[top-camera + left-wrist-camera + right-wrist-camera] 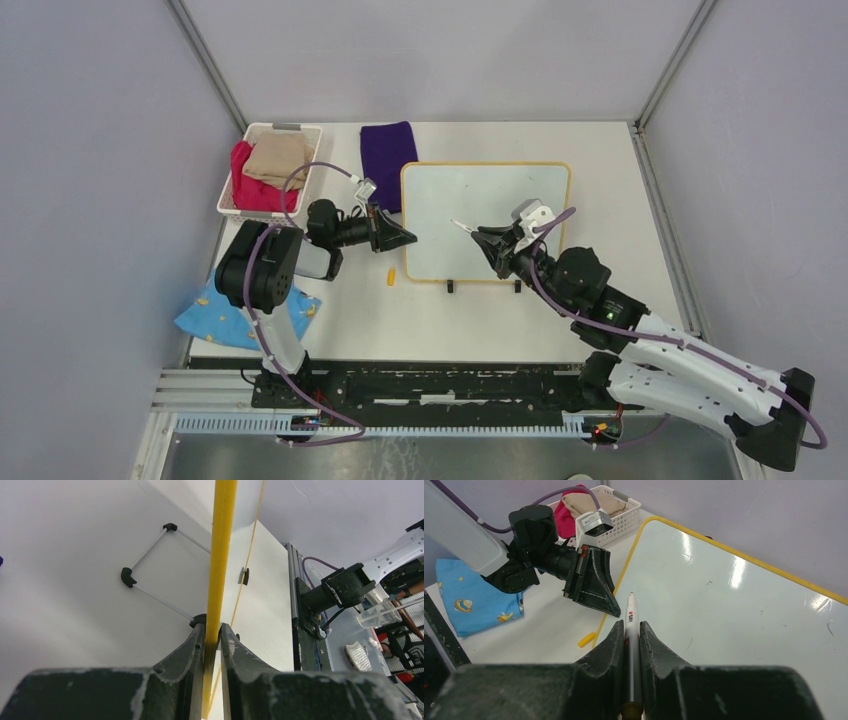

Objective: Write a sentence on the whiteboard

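The whiteboard (pixel 485 200) stands propped at a slant on the table, glossy white with a yellow-orange frame and two black feet at its near edge. I see no handwritten words on it, only faint specks. My left gripper (pixel 408 240) is shut on the board's left frame edge (pixel 220 555), with one finger on each side of it. My right gripper (pixel 482 243) is shut on a white marker (pixel 630 625) over the board's near left part. The marker's tip points toward the left frame, well above the surface (pixel 724 610).
A small yellow cap (pixel 391 275) lies on the table left of the board, also in the right wrist view (pixel 585 640). A white basket (pixel 270 165) of cloths stands at back left. A purple cloth (pixel 388 150) lies behind the board. A blue cloth (pixel 235 315) lies at near left.
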Motion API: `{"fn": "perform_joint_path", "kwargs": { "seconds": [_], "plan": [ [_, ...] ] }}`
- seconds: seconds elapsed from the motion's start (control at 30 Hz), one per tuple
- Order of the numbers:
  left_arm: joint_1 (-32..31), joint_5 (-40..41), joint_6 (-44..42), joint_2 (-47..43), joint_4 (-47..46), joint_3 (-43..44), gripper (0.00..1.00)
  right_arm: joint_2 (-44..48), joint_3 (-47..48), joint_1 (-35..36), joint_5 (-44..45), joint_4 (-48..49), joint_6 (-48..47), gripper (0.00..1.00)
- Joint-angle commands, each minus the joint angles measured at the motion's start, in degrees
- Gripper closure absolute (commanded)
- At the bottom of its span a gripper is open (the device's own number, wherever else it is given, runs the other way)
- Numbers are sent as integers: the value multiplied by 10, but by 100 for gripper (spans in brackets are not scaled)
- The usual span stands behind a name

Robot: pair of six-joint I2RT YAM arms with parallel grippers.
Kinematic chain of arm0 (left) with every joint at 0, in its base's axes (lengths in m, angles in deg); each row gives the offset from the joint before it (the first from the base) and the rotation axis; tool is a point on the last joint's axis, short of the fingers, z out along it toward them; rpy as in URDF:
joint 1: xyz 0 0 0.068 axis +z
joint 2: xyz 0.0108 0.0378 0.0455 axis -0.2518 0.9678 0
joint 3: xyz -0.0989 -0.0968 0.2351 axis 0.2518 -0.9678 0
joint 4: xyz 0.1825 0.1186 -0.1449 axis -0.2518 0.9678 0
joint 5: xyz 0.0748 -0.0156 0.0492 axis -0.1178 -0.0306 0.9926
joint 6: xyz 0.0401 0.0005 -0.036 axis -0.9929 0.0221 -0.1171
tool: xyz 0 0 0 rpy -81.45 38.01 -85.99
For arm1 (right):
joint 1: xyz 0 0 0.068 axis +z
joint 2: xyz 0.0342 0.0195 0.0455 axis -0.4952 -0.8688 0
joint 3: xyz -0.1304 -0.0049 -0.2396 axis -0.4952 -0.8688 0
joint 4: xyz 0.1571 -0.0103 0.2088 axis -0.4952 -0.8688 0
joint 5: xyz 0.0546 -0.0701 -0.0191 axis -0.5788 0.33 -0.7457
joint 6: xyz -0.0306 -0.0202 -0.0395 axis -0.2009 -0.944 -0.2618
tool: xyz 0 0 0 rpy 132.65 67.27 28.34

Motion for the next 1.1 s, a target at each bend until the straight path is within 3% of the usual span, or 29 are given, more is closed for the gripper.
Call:
{"fn": "perform_joint_path", "kwargs": {
  "seconds": [0.0,0.13,0.33,0.53,0.77,1.07],
  "plan": [
    [-2,2,7,18,-32,-6,89,-16,24,3,26,27,6,100],
    [-2,5,7,23,-37,-9,98,-53,54,26,112,15,-10,100],
    [-3,9,4,25,-34,-11,98,-134,97,89,245,35,-85,100],
    [-4,13,-8,21,-18,-12,98,-218,144,97,297,41,-105,100],
    [-6,18,-19,17,-1,-10,98,-235,108,95,269,141,-128,100],
    [-9,19,-39,11,30,-7,98,-279,127,72,237,146,-109,100]
  ]
}}
